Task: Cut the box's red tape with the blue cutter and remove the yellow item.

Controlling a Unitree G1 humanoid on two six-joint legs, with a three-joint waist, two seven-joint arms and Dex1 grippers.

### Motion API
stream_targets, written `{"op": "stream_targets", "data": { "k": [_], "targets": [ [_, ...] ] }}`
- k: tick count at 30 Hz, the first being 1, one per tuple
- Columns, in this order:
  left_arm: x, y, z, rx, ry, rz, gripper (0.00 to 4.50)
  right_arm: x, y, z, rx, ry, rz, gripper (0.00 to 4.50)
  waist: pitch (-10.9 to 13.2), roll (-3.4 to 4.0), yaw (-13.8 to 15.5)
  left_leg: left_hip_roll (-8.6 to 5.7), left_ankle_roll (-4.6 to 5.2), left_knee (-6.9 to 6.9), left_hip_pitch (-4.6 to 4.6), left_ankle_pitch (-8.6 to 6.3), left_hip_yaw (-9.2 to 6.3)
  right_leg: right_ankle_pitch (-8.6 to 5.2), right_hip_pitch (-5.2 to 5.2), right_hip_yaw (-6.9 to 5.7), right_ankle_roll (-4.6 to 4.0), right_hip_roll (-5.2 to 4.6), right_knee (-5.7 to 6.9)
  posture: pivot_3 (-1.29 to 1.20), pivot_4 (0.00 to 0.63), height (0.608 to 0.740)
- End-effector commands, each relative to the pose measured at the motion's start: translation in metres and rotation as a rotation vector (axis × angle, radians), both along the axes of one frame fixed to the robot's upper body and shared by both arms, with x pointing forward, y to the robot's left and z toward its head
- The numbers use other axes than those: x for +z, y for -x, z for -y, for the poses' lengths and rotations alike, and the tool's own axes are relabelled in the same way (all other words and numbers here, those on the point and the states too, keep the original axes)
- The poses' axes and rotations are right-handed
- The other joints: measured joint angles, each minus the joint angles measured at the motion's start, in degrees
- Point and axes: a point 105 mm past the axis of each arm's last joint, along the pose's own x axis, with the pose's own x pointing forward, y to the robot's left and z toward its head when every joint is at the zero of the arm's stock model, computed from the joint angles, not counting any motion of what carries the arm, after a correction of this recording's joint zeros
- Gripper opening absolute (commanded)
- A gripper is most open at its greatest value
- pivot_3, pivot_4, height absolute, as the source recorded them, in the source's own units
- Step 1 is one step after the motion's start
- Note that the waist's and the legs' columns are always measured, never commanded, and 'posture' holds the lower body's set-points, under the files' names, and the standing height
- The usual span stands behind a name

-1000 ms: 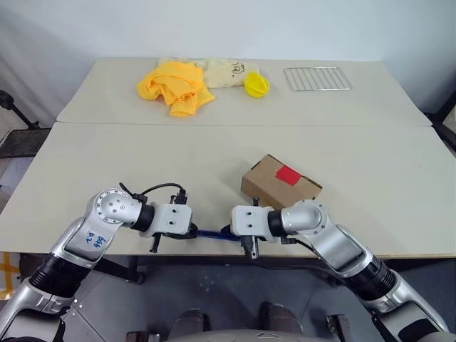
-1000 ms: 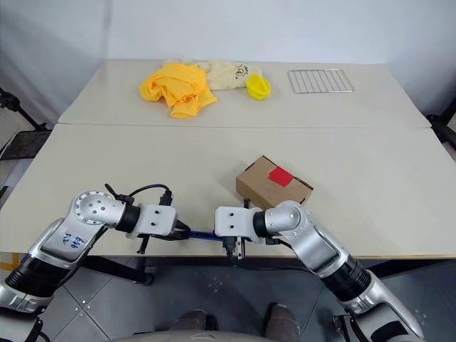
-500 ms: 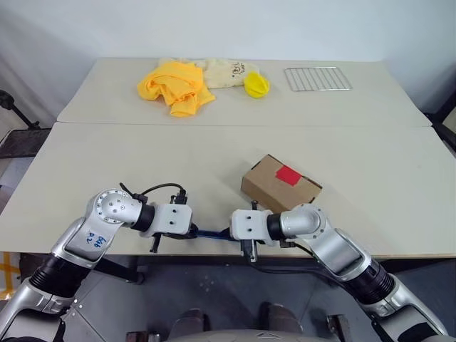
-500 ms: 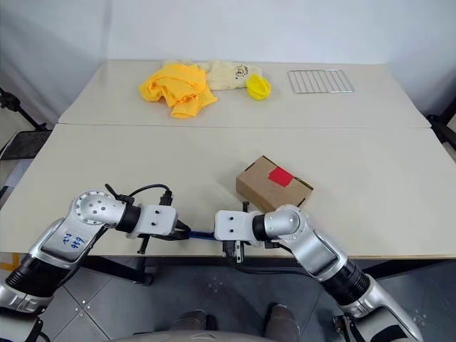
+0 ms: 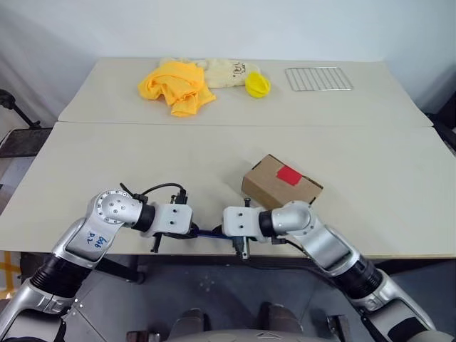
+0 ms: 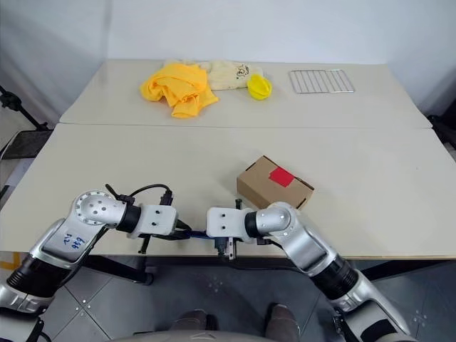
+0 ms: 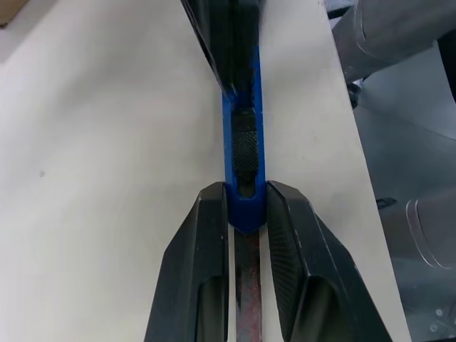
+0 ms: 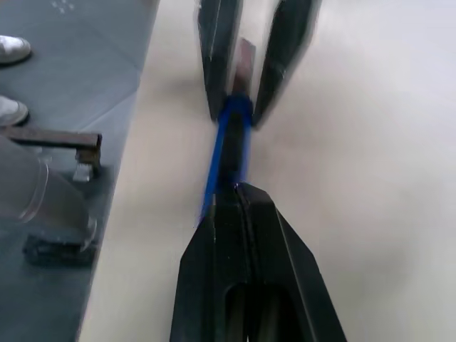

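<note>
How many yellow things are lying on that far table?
2: a crumpled yellow cloth toward the left, and a small yellow round object right of it, beside a cream bag. More could be hidden under the cloth.

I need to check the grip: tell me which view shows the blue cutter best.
The left wrist view: the blue cutter runs lengthwise, its ridged slider plain, clamped in the left gripper. The right wrist view blurs it; the eye views show a short blue sliver.

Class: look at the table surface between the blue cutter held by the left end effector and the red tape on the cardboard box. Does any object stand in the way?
Nothing visible does. The slim blue cutter hangs at the table's near edge; bare tabletop leads to the brown cardboard box and its red tape.
</note>
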Motion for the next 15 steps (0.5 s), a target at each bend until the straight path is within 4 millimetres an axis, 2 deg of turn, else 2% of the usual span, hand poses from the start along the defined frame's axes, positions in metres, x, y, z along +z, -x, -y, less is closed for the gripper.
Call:
{"op": "stream_targets", "data": {
  "k": [1, 4, 7, 11, 14, 15],
  "targets": [
    [0.005, -0.016, -0.019, 0.095, 0.039, 0.091, 0.43, 0.045, -0.003, 0.024, -0.119, -0.109, -0.043, 0.17, 0.0, 0.01, -0.1, 0.00, 0.00, 0.00, 0.00, 0.00, -0.01, 0.00, 0.00, -0.01, 0.00, 0.01, 0.00, 0.00, 0.150, 0.740],
    [0.021, -0.033, -0.038, 0.132, 0.060, 0.257, 0.43, 0.083, -0.004, 0.047, -0.237, -0.214, -0.107, 0.93, 0.0, 0.02, -0.2, 0.03, 0.00, 0.00, -0.06, 0.00, -0.04, 0.02, -0.06, -0.03, -0.03, 0.02, 0.01, 0.00, 0.150, 0.740],
    [0.045, -0.049, -0.046, 0.173, 0.128, 0.403, 0.43, 0.119, -0.008, 0.066, -0.333, -0.312, -0.123, 1.96, 0.0, 0.02, -0.3, 0.04, 0.00, -0.04, -0.08, 0.00, -0.04, 0.02, -0.11, -0.04, -0.04, 0.04, -0.01, 0.00, 0.150, 0.740],
    [0.072, -0.058, -0.049, 0.148, 0.223, 0.554, 0.43, 0.145, -0.014, 0.079, -0.409, -0.397, -0.151, 3.43, 0.0, 0.02, -0.2, 0.03, 0.00, -0.08, -0.18, -0.02, -0.03, 0.02, -0.18, -0.05, -0.03, 0.02, -0.06, 0.00, 0.150, 0.740],
    [0.095, -0.068, -0.049, 0.129, 0.269, 0.699, 0.43, 0.163, -0.029, 0.089, -0.501, -0.471, -0.165, 4.46, 0.0, 0.00, -0.3, 0.00, 0.01, -0.09, -0.20, -0.03, 0.01, 0.02, -0.19, -0.05, -0.02, 0.00, -0.07, 0.00, 0.150, 0.740],
    [0.100, -0.071, -0.046, 0.115, 0.277, 0.735, 0.43, 0.167, -0.032, 0.089, -0.509, -0.475, -0.181, 4.46, 0.0, 0.00, -0.3, -0.02, 0.01, -0.09, -0.22, -0.03, 0.02, 0.03, -0.21, -0.05, -0.02, -0.01, -0.09, 0.00, 0.150, 0.740]
  ]
}}
